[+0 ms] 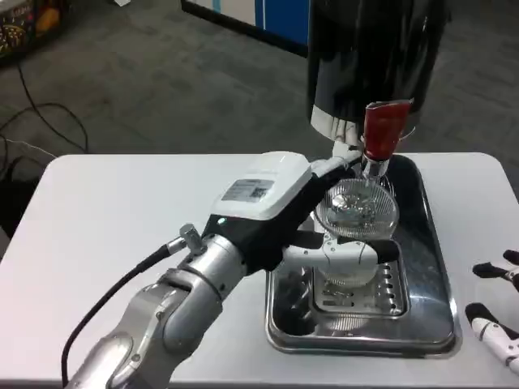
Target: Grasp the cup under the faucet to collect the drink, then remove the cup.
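clear plastic cup (pixel 357 212) sits under the red faucet (pixel 383 130) of the black dispenser (pixel 369 57), above the steel tray (pixel 438 267) on the white table (pixel 105 219). the left hand (pixel 280 207) wraps its fingers (pixel 357 253) around the cup, holding it. the right hand (pixel 496 312) rests at the table's right edge, fingers apart, holding nothing

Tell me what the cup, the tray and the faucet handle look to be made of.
Cup: clear plastic or glass, ribbed; you see through it. Tray: polished metal, probably stainless steel, with mirror-like reflections. Faucet handle: glossy red, likely plastic. The left hand holds the cup.
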Tool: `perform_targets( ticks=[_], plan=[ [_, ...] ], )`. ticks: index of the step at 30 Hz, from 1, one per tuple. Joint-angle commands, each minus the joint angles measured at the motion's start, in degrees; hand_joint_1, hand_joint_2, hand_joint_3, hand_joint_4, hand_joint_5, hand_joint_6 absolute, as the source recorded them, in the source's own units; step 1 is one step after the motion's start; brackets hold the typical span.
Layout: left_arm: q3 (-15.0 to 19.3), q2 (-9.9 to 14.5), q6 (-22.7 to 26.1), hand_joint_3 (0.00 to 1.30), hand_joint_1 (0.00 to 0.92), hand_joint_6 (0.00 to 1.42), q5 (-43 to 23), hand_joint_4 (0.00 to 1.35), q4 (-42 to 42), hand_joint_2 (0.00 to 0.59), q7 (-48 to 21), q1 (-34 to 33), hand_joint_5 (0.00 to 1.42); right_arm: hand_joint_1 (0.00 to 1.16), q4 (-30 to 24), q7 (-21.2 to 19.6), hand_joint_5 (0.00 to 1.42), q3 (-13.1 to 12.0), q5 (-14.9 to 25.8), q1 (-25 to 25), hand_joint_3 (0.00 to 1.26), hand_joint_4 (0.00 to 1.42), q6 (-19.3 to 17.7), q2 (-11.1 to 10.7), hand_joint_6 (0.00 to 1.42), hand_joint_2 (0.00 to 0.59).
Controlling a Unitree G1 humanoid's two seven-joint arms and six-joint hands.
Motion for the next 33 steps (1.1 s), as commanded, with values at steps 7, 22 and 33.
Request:
perform_targets(
  ticks=[7,22,33],
  plan=[
    [2.8,1.4,1.0,0.17,0.089,0.84,-0.5,0.24,-7.8,0.056,-1.2,4.0,0.48,0.35,0.0,0.2,0.07,0.6,0.4,-0.1,0.23,0.03,0.8,-0.1,0.00,0.437],
    [10.1,4.5,4.2,0.18,0.086,0.82,-1.8,0.23,-23.9,0.056,-3.7,11.9,0.46,0.35,0.2,0.0,0.07,1.2,0.7,-0.5,0.23,0.03,1.6,0.1,0.00,0.437],
    [18.6,5.5,1.8,0.30,0.071,0.77,-12.0,0.33,-34.8,0.083,-5.9,12.9,0.46,0.35,-1.0,-0.7,0.09,1.4,0.5,-0.5,0.24,0.05,1.7,0.8,0.00,0.437]
  ],
)
